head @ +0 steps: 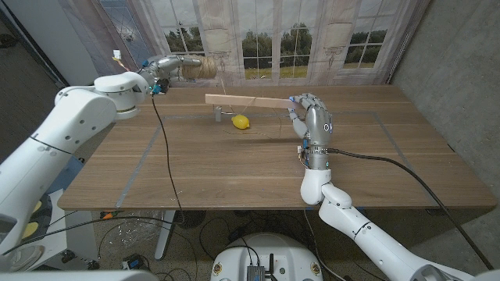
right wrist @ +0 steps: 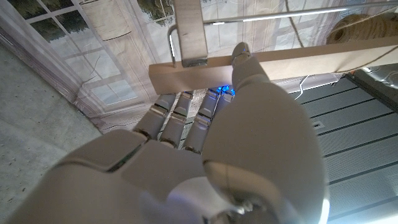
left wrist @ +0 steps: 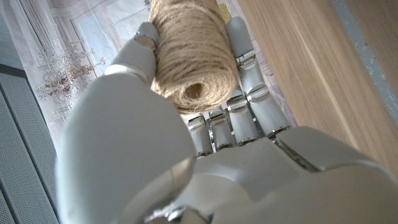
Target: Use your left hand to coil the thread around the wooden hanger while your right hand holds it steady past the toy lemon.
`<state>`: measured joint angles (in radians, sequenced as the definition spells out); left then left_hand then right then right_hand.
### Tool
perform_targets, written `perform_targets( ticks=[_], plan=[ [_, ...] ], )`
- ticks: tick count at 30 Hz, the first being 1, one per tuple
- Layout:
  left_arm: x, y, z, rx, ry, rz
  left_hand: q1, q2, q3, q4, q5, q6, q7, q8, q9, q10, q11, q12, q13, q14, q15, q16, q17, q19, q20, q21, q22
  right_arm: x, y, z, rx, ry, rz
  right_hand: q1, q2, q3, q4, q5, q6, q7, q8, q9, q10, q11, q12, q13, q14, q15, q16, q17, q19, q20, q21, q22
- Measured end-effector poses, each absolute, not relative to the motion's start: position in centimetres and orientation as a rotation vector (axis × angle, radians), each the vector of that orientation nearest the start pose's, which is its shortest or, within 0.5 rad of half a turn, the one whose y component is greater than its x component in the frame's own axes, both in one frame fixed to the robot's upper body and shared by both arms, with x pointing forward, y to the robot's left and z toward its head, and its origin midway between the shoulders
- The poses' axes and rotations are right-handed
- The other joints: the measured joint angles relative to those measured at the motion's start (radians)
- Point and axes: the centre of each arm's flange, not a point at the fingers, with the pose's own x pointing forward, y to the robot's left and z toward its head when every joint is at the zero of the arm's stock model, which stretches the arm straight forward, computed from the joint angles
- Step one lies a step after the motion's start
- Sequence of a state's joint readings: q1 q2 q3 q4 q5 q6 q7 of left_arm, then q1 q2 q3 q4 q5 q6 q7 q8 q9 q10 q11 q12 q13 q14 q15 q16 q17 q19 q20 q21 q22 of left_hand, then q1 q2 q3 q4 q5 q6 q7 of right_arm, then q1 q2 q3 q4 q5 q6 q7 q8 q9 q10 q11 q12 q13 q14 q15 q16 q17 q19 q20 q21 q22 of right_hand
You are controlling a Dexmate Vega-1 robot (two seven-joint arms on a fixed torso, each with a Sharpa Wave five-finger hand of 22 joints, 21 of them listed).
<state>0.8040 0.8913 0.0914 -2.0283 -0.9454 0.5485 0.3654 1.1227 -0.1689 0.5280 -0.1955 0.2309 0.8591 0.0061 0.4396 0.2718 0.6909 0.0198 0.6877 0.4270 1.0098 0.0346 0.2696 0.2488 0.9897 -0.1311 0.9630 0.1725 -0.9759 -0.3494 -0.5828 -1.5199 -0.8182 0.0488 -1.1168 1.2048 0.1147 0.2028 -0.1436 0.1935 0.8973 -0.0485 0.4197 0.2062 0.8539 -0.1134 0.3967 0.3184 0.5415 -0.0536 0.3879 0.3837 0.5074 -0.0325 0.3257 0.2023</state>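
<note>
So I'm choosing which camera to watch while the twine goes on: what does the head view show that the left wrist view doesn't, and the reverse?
Head view alone: the small yellow toy lemon on the wooden table, the long pale wooden hanger bar raised above it, and the right hand gripping the bar's end. Left wrist view alone: the hollow core at the spool's end, and the fingers wrapped along its sides. Both: the left hand holding the brown twine spool, plus the tabletop and window backdrop.
</note>
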Motion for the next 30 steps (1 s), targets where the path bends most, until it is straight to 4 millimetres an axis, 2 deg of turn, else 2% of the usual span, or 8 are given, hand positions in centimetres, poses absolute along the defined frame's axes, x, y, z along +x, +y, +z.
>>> perform_targets(
  ticks=[1,2,4,10,12,18,19,30],
  plan=[
    [51.9,33.0,16.3,0.121,-0.448,-0.024,0.000,0.000,0.000,0.000,0.000,0.000,0.000,0.000,0.000,0.000,0.000,0.000,0.000,0.000,0.000,0.000,0.000,0.000,0.000,0.000,0.000,53.6,-13.7,-5.6,-0.777,-1.257,-0.620,0.000,0.000,-0.001,-0.001,0.000,0.000,0.000,-0.001,0.000,0.000,0.000,-0.002,0.000,0.000,0.000,0.000,0.003,0.000,0.000,0.000,0.000],
    [51.7,32.7,17.9,0.141,-0.470,-0.030,0.000,0.000,0.000,0.000,0.000,0.000,0.000,0.000,0.000,0.000,0.000,0.000,0.000,0.000,0.000,0.000,0.000,0.000,0.000,0.000,0.000,53.7,-13.9,-5.7,-0.791,-1.240,-0.635,0.000,0.000,-0.001,-0.001,0.000,0.000,0.000,-0.001,0.000,0.000,0.000,-0.002,0.000,0.000,0.000,0.000,0.004,0.000,0.000,0.000,0.000],
    [51.6,32.3,18.5,0.159,-0.481,-0.047,0.000,0.000,0.000,0.000,0.000,0.000,0.000,0.000,0.000,0.000,0.000,0.000,0.000,0.001,-0.001,-0.002,0.000,0.000,0.000,0.000,0.000,53.7,-13.7,-5.8,-0.804,-1.239,-0.625,0.000,0.000,-0.004,0.002,0.000,0.000,0.000,-0.001,0.000,0.000,0.000,-0.002,0.000,0.000,0.000,0.000,0.004,0.000,0.000,0.000,0.000],
    [51.4,31.8,18.8,0.177,-0.498,-0.083,0.000,0.000,0.000,0.000,0.000,0.006,-0.002,-0.005,0.000,0.000,0.000,0.000,0.000,0.002,-0.001,-0.003,0.003,0.000,0.000,0.000,0.000,53.5,-12.9,-6.0,-0.822,-1.264,-0.588,0.000,0.000,-0.005,0.001,0.000,0.000,0.000,0.002,0.000,0.000,0.000,-0.003,-0.001,0.000,0.000,0.000,0.004,0.000,0.000,0.000,0.000],
    [50.6,30.4,20.1,0.211,-0.536,-0.114,0.000,0.000,0.000,0.000,-0.001,0.007,-0.001,-0.006,0.000,0.000,0.000,0.000,0.000,0.002,-0.001,-0.003,0.005,0.000,0.000,0.000,0.000,54.1,-13.2,-6.1,-0.845,-1.219,-0.607,0.005,-0.005,-0.005,0.000,0.000,0.000,0.000,0.003,0.000,0.000,0.000,-0.003,-0.001,0.000,0.000,-0.004,0.004,0.000,0.000,0.001,0.000],
    [49.8,29.5,20.7,0.232,-0.579,-0.155,0.000,0.000,0.000,0.000,-0.002,0.007,0.000,-0.008,0.000,0.000,0.000,0.000,0.000,0.001,-0.001,-0.004,0.005,0.000,0.000,0.000,0.000,54.5,-12.8,-6.2,-0.868,-1.214,-0.591,0.008,-0.008,-0.009,0.002,0.000,0.000,0.000,0.003,0.000,0.000,0.000,-0.004,-0.001,0.000,0.000,-0.004,0.004,0.000,0.000,0.004,0.000],
    [49.2,28.5,20.9,0.246,-0.598,-0.179,0.000,0.000,0.000,0.000,-0.002,0.007,0.000,-0.008,0.000,0.000,0.000,0.000,0.000,0.001,-0.001,-0.004,0.005,0.000,0.000,0.000,0.000,55.0,-13.0,-6.3,-0.887,-1.177,-0.599,0.008,-0.008,-0.009,0.002,0.000,0.000,0.000,0.003,0.000,0.000,0.000,-0.004,-0.001,0.000,0.000,-0.004,0.004,0.000,0.000,0.004,0.000],
    [47.2,25.6,20.8,0.293,-0.659,-0.287,0.000,0.000,0.000,0.000,-0.004,0.007,0.000,-0.006,0.000,0.000,-0.001,0.000,0.000,0.001,-0.001,-0.007,0.005,0.000,0.000,0.006,0.000,56.4,-12.7,-6.0,-0.930,-1.093,-0.611,0.021,-0.005,-0.012,0.000,-0.001,0.000,0.000,0.003,0.000,0.000,0.001,-0.007,0.000,0.000,0.000,-0.004,0.004,0.000,0.000,0.003,0.000]
  ],
)
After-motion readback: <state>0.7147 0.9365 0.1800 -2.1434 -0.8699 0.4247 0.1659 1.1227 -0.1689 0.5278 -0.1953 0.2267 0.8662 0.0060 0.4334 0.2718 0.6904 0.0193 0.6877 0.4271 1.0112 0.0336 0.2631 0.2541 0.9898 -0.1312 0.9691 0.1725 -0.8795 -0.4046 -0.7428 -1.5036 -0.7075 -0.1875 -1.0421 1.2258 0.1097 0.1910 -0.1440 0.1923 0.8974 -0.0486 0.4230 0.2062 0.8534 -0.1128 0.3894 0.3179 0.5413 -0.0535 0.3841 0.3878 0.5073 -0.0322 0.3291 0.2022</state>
